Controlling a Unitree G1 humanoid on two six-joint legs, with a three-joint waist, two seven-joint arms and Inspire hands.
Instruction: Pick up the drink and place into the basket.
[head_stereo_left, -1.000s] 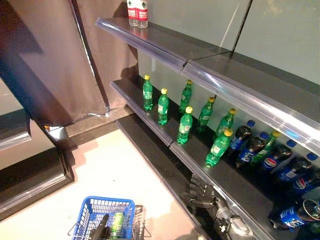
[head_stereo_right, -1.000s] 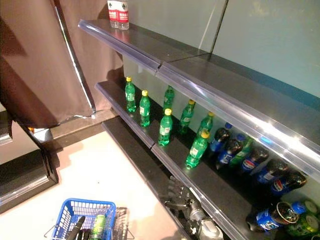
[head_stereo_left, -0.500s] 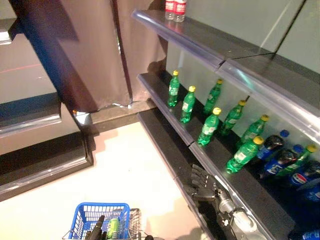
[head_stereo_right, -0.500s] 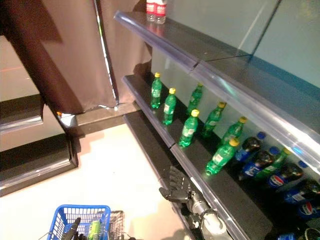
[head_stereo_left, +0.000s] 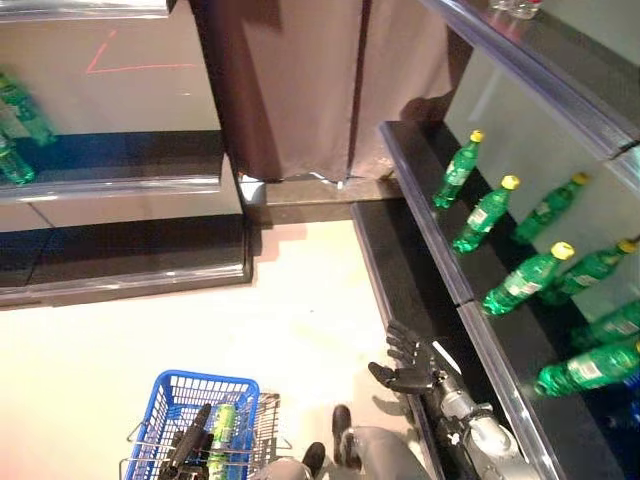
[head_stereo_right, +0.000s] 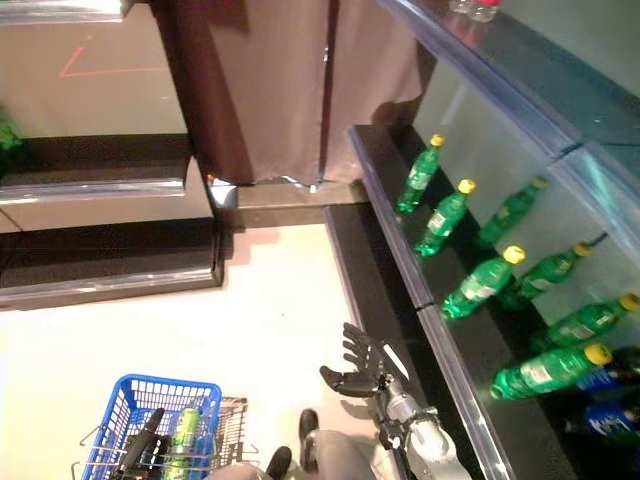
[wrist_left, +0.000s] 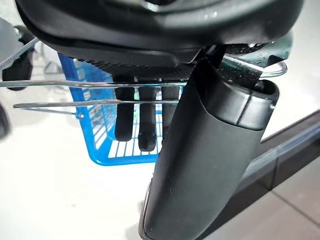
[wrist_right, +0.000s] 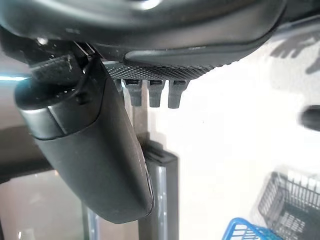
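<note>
The right hand (head_stereo_left: 408, 366) is hanging low beside the shelf unit with its fingers spread and straight, holding nothing and touching nothing; its own wrist view shows bare floor, a shelf edge and a corner of the basket past the fingertips. The step in hand is turning left, away from the shelf beside the right hand, and doing it well is likely to mean keeping the hand clear of that shelf (head_stereo_left: 430, 225). The green bottles (head_stereo_left: 525, 281) are standing in a loose row on that shelf, above and beyond the hand, well apart from it; the nearest one (head_stereo_right: 547, 369) is standing upright too.

The left hand (head_stereo_left: 190, 447) is curling its fingers round the wire handle (wrist_left: 100, 84) of the blue basket (head_stereo_left: 173, 391), which is hanging low on the far side from the right hand. One green drink (head_stereo_left: 221, 433) is already lying inside it, just beside the left hand.
</note>
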